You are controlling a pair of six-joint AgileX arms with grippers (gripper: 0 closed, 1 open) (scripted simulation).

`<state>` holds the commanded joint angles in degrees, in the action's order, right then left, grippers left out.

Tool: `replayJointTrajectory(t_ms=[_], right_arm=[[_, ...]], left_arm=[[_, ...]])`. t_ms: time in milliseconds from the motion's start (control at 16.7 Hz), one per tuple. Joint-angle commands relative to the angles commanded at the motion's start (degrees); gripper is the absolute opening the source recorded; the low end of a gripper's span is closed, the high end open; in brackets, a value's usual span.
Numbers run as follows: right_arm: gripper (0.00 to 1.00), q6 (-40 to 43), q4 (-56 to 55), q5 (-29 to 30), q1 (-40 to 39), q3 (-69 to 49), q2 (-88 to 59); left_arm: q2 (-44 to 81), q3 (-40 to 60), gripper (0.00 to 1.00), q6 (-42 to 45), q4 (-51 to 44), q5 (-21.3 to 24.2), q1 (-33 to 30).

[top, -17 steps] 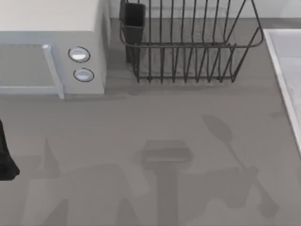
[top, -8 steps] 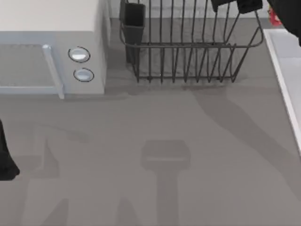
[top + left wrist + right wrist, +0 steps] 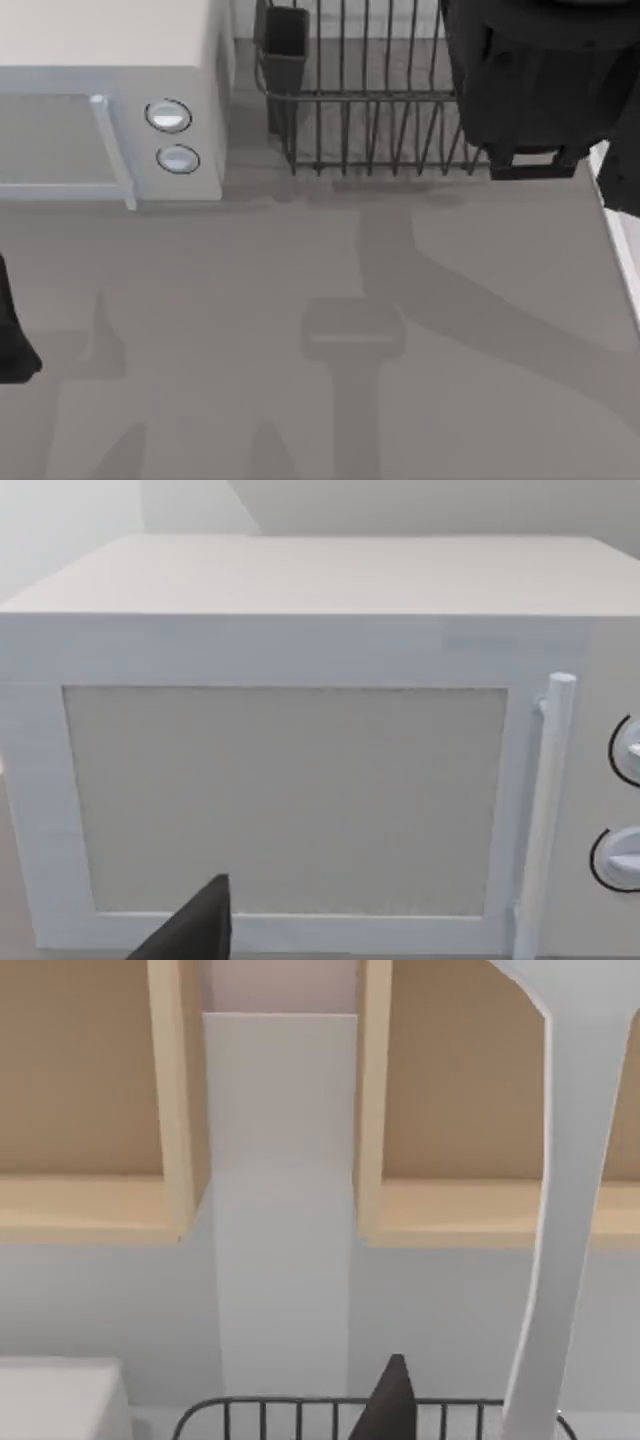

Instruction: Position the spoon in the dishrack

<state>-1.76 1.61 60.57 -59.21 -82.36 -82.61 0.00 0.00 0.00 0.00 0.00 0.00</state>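
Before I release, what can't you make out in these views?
- Top view: the right arm covers the right end of the dishrack, hiding the bars beneath it and the right gripper.
- Right wrist view: a pale strip runs off the top edge; whether it is the spoon is unclear.
- Top view: the left arm, parked at the table's left, is cut off by the edge.

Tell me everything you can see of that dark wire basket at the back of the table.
The dishrack is a dark wire basket that looks like metal, with many thin upright bars and a rail round its rim. A dark rectangular cup sits at its left corner. It stands upright on the grey table, just right of the white microwave. The right arm hangs over its right end and hides that part.
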Motion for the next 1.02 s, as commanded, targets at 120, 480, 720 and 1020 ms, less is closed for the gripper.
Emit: replayJointTrajectory(t_ms=[120, 480, 720, 1020], right_arm=[[0.00, -0.05, -0.26, 0.24, -0.25, 0.00, 0.03], [0.00, -0.10, -2.24, -1.13, 1.22, 0.17, -2.30], [0.00, 0.10, -13.05, -6.70, 6.74, 1.15, -11.94], [0.00, 0.43, -32.38, -16.27, 16.52, 3.88, -26.60]], left_arm=[[0.00, 0.00, 1.00, 0.00, 0.00, 0.00, 0.00], [0.00, 0.00, 1.00, 0.00, 0.00, 0.00, 0.00], [0.00, 0.00, 1.00, 0.00, 0.00, 0.00, 0.00], [0.00, 0.00, 1.00, 0.00, 0.00, 0.00, 0.00]])
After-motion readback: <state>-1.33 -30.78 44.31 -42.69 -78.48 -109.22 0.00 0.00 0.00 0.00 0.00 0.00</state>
